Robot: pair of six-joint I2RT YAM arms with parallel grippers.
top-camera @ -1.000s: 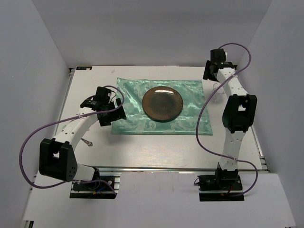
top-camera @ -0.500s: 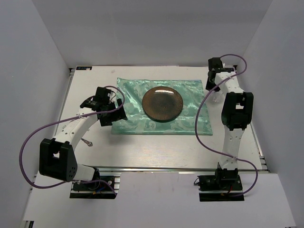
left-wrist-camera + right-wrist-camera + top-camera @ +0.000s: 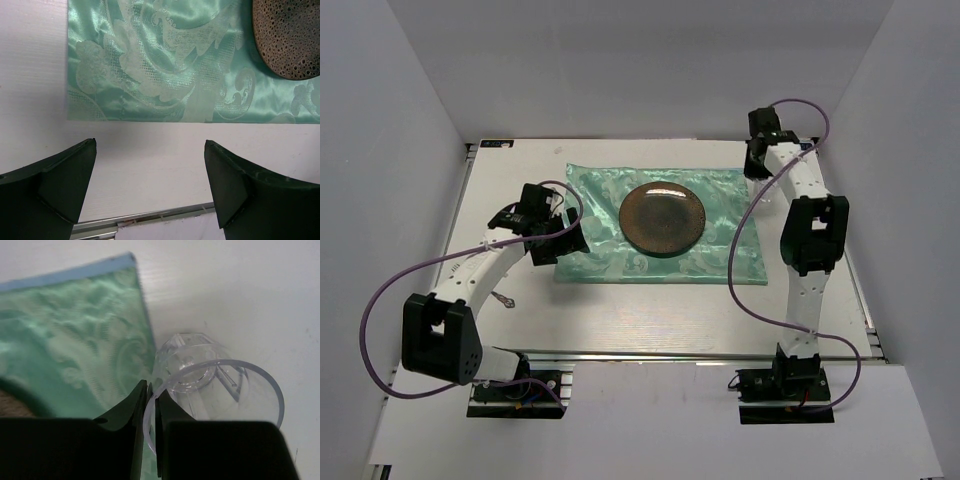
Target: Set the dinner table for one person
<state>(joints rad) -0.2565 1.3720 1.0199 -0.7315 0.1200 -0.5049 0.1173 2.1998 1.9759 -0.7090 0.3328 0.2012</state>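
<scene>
The table, white with faint grain and a metal front rail, fills the middle of the top view, beneath both claws. At upper right, the right claw is clenched on the rim of a clear glass beside the green cloth. At centre left, the left claw hangs spread wide over bare tabletop by the cloth's edge. A brown plate sits on the cloth.

White tabletop: green cloth centre-far, clear cup just off its far right corner, small metal item near left.
</scene>
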